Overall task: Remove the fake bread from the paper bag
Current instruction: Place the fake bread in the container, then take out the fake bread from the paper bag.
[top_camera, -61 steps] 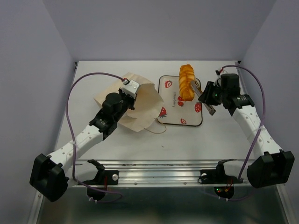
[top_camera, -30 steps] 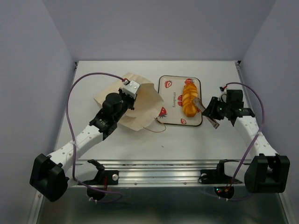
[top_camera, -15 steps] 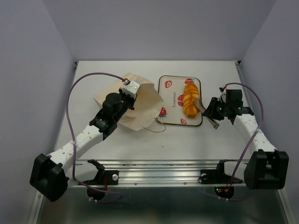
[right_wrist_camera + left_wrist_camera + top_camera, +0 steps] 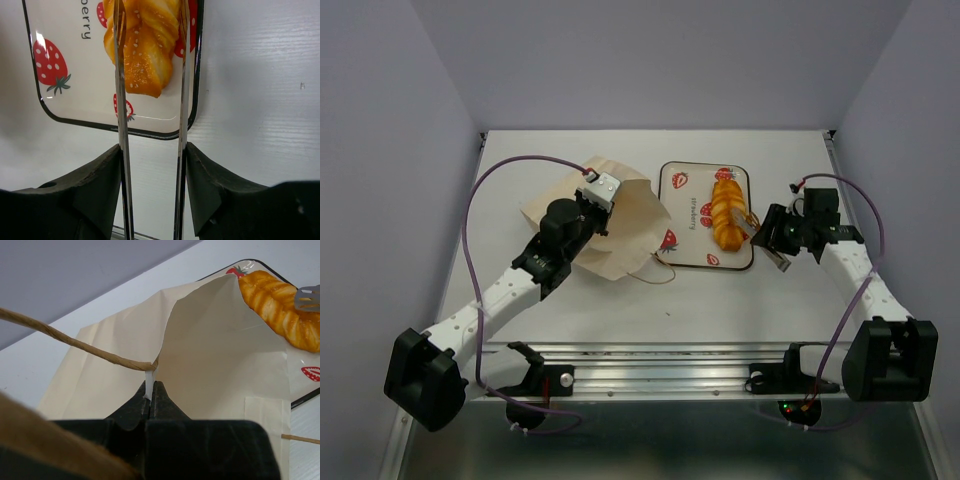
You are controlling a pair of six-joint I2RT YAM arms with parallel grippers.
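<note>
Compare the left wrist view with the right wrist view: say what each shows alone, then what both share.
Only the left wrist view: the paper bag, its rim pinched in the shut left gripper so the mouth gapes, and a cord handle. Only the right wrist view: the right gripper open, the two arms of its tongs flanking the loaf's end, plus the tray's near rim and bare table. Both: the loaf lying on the tray, and one tip of the tongs beside it.
</note>
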